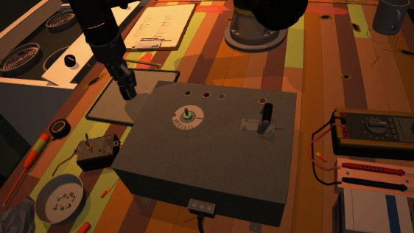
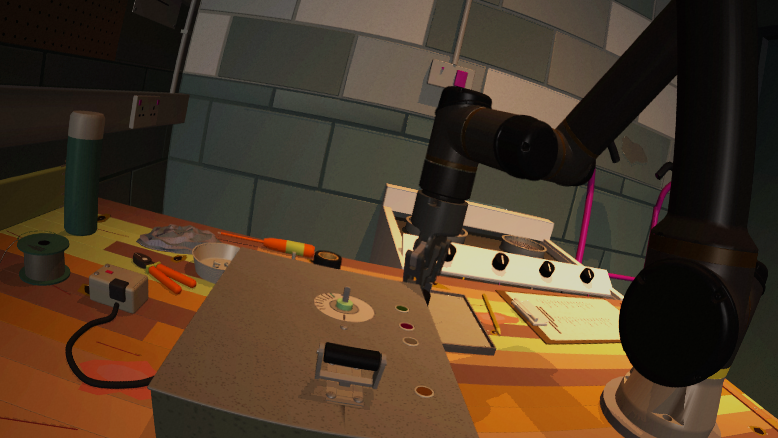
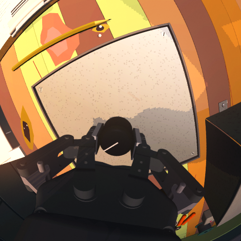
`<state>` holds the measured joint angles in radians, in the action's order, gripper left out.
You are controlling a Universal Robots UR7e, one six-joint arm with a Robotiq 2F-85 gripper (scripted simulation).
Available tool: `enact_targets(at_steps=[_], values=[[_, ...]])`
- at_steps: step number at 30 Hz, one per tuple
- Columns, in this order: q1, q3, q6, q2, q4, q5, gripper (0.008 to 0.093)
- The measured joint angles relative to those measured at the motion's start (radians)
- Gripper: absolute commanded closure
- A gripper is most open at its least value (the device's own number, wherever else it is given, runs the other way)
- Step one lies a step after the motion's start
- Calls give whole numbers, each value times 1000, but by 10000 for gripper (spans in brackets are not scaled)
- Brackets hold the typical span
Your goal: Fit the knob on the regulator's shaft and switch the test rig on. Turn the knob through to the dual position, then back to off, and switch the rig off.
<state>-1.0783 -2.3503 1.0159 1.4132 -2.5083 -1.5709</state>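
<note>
The black knob (image 3: 116, 139) rests on the speckled mat (image 3: 117, 95) just beside the grey test rig (image 1: 210, 142). The knob, marked with a white pointer line, is clasped in my gripper (image 3: 116, 140), which is closed on its sides. The gripper (image 1: 127, 92) hangs low over the mat's near corner, next to the rig's edge. On the rig's top a bare shaft (image 1: 186, 111) stands in a green collar at the centre of a white dial. A black rocker lever (image 1: 265, 117) sits to the shaft's right. Several dark indicator lamps (image 1: 205, 95) line the rig's far edge.
A cooker panel with black knobs (image 2: 522, 264) lies beyond the mat. A clipboard (image 1: 160, 27) and pencil (image 3: 59, 37) lie by the mat's far side. A multimeter (image 1: 374, 132) sits right of the rig. A small switch box (image 1: 97, 151) and screw bowl (image 1: 60, 199) sit left.
</note>
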Motion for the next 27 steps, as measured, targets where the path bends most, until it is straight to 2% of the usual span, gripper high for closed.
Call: enact_targets(at_steps=[15, 27], values=[[0, 0, 0, 0, 0, 0, 934], [0, 0, 0, 0, 1, 0, 934]])
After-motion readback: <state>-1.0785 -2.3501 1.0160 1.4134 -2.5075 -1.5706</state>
